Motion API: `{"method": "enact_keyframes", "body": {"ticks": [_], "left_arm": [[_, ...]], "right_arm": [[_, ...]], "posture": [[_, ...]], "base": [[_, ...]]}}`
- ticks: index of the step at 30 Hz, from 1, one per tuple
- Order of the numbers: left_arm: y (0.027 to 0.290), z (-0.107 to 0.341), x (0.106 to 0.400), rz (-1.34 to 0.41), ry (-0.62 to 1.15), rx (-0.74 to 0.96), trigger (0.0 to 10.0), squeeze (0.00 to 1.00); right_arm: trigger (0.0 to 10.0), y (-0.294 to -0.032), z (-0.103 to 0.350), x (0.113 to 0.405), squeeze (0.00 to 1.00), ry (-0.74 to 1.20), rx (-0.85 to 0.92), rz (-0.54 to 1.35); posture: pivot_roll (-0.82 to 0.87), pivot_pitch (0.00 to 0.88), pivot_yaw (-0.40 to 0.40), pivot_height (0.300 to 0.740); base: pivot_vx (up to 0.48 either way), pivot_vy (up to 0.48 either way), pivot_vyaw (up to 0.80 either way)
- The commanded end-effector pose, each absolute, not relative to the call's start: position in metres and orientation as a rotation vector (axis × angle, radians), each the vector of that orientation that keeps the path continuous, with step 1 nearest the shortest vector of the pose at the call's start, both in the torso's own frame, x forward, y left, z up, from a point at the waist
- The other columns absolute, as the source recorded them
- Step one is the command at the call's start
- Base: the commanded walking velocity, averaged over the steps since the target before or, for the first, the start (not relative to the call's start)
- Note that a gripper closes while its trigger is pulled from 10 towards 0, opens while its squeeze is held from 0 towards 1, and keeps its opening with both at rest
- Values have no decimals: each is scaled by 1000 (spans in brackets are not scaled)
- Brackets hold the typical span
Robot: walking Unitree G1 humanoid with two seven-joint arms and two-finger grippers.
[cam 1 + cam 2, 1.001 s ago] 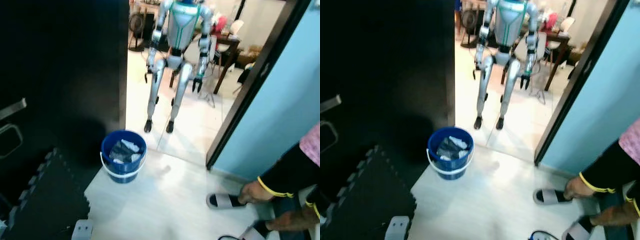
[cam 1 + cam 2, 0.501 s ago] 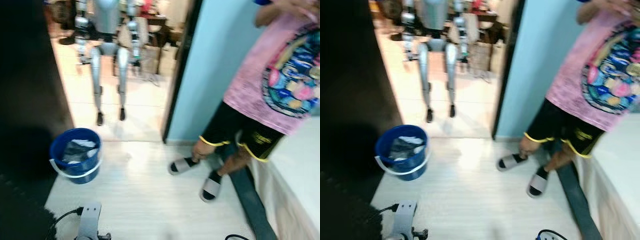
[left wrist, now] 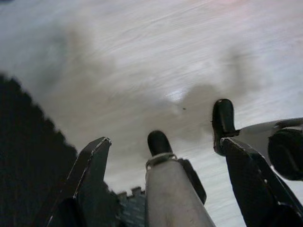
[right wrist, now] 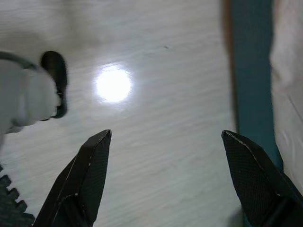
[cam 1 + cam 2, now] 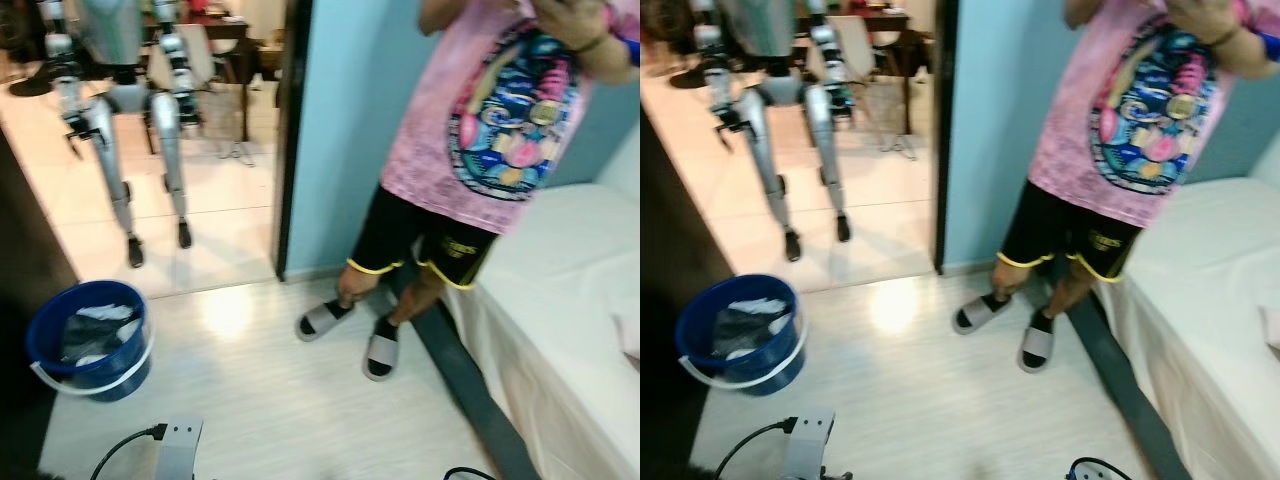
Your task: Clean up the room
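White bed (image 5: 560, 290) along the right, dark strip (image 5: 455, 370) at its base. Person (image 5: 480, 130) in pink shirt and slippers stands beside it on the pale floor (image 5: 270, 400). Another robot stands beyond an open doorway. Blue bucket (image 5: 85, 340) holding rubbish sits at left, beside the doorway. Left gripper (image 3: 165, 146) and right gripper (image 4: 165, 142) both spread wide, empty, above the floor.

A pale wood-grain floor (image 5: 270, 400) carries a blue bucket (image 5: 90, 340) of crumpled rubbish at nine o'clock. A person's two grey slippers (image 5: 381, 352) stand on it at about one o'clock, near centre. At three o'clock a white bed (image 5: 560, 300) rests on it, edged by a dark strip (image 5: 470, 390).
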State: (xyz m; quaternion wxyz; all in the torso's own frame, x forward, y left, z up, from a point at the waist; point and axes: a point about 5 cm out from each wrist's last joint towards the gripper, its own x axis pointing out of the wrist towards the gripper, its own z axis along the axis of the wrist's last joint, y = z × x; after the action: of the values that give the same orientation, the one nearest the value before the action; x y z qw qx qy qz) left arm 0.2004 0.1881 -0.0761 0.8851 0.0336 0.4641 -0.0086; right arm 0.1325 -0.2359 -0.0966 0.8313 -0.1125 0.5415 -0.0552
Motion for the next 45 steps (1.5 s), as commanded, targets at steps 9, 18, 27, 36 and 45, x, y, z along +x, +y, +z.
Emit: {"method": "enact_keyframes", "body": {"ticks": [9,18,27,36,45], "left_arm": [[185,-79,197,-44,1000,111,10000,0],[185,-79,197,-47,1000,90,10000,0],[183,-78,198,-56,991,66,10000,0],[182,-78,199,-57,986,57,10000,0],[182,-78,199,-56,982,58,10000,0]], "right_arm": [[10000,-240,-96,132,0,1150,-240,-135],[10000,-239,-96,132,0,1150,-235,-141],[10000,-239,-96,133,0,1149,-239,-148],[10000,-241,-96,132,0,1146,-240,-155],[10000,-241,-96,131,0,1148,-239,-158]], "posture": [[68,30,-85,740],[68,29,-84,740],[67,29,-92,740],[63,30,-93,740],[63,32,-92,740]], "base": [[0,0,-775],[0,0,-775],[0,0,-775],[0,0,-775],[0,0,-775]]}}
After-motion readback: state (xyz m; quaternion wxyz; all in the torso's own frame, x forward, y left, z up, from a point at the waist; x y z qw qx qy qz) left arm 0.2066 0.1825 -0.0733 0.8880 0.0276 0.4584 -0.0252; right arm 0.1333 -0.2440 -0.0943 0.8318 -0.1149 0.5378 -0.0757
